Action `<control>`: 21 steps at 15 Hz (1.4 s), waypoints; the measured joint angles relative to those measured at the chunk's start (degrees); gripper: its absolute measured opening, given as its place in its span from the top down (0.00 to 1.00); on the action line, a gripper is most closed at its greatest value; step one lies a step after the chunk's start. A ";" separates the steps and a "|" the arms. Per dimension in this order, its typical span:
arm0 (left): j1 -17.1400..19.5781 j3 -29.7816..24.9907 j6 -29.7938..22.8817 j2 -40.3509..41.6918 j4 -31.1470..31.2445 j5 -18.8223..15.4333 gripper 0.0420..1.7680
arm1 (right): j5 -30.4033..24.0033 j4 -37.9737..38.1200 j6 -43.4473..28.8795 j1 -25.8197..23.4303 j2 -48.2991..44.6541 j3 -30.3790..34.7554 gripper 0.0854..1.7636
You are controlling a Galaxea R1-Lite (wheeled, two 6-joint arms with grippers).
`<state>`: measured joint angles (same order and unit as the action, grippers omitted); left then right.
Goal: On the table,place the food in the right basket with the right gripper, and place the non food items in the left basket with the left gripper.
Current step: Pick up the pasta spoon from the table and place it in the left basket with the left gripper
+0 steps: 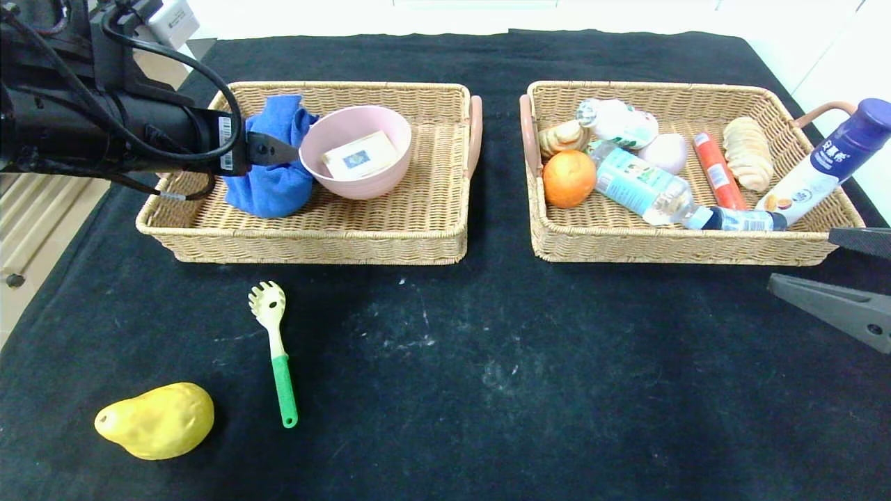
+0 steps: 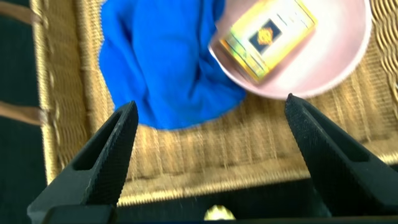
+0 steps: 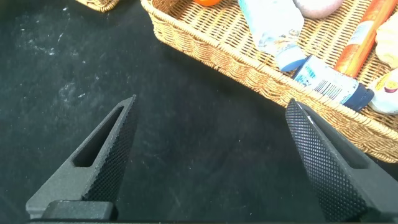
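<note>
1. The left gripper (image 2: pixel 208 134) is hanging over the left basket (image 1: pixel 418 240), its fingers (image 2: pixel 106 158) spread wide and gripping nothing; the wicker floor and near wall are showing between them.
2. Just past those fingers a blue cloth (image 1: pixel 271 160) is lying bunched in the basket, touching a pink bowl (image 1: pixel 356 149) that is holding a small yellow box (image 1: pixel 360 154).
3. The right gripper (image 3: pixel 211 155) is hovering over bare black table (image 1: pixel 522 362) just in front of the right basket (image 1: pixel 661 247), its fingers (image 3: pixel 102 162) also wide apart and empty.
4. Beyond it, the right basket is holding an orange (image 1: pixel 569 178), a clear water bottle (image 1: pixel 644 189), a white bottle with a dark-blue cap (image 1: pixel 825 167) leaning on the far-right rim, a small bottle (image 1: pixel 616 120) lying at the front, a red sausage stick (image 1: pixel 713 170), a pale egg-like thing (image 1: pixel 665 152) and bread pieces (image 1: pixel 747 153).
5. Sorting is looking mostly done: both baskets are already filled.
6. Two things are still lying on the table. A yellow pear (image 1: pixel 156 421) is sitting near the front left corner, and a spaghetti spoon (image 1: pixel 275 348) with a green handle is resting just beside it, toward the middle, well in front of the left basket.
7. By my reading, the pear is waiting for the right gripper, a long reach across, and the spoon for the left one.
</note>
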<state>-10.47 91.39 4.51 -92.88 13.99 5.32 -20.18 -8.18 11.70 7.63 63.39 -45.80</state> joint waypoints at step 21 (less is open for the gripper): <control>-11.98 -1.78 -31.33 6.83 32.94 8.05 0.03 | 0.02 0.00 0.00 0.39 -0.09 0.24 0.03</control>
<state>-22.46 89.61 -26.82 -86.05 46.93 13.36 -20.15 -8.18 11.70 8.02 63.31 -45.56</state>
